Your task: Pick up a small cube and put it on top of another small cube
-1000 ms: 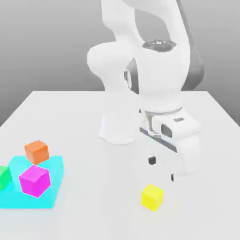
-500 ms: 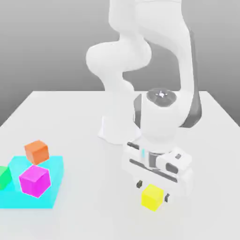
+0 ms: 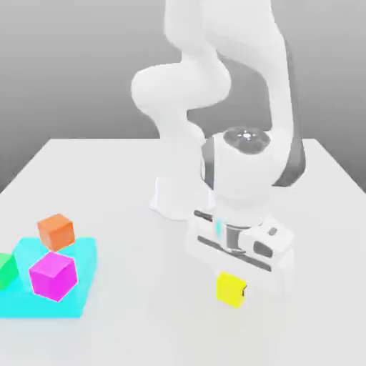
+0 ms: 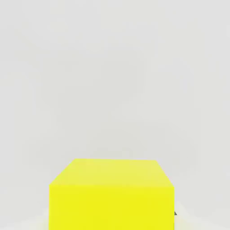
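We take the cyan tray (image 3: 87, 275) as our landmark, at the exterior view's left. Well apart from it, toward the exterior view's right, we see the small yellow cube (image 3: 230, 292) in the gripper (image 3: 231, 286), whose fingers are closed on it, one to either side. The hand points downward above the cube, and we see the white arm (image 3: 246, 171) reaching to it from a base (image 3: 183, 199) that stands beyond the tray and toward the exterior view's right of it. In the hand view, the yellow cube shows one face and a paler one, with the pale tabletop (image 4: 112, 90) behind it. From these angles we cannot quite tell whether the cube's underside is clear of the table.

Within the tray's outline we find the magenta cube (image 3: 53, 276), turned so that its corners face outward. The orange cube (image 3: 56, 232) appears at the tray's far edge, behind the magenta one. At the tray's side toward the exterior view's left is a green cube (image 3: 6, 271), partly cut off by the picture's border.
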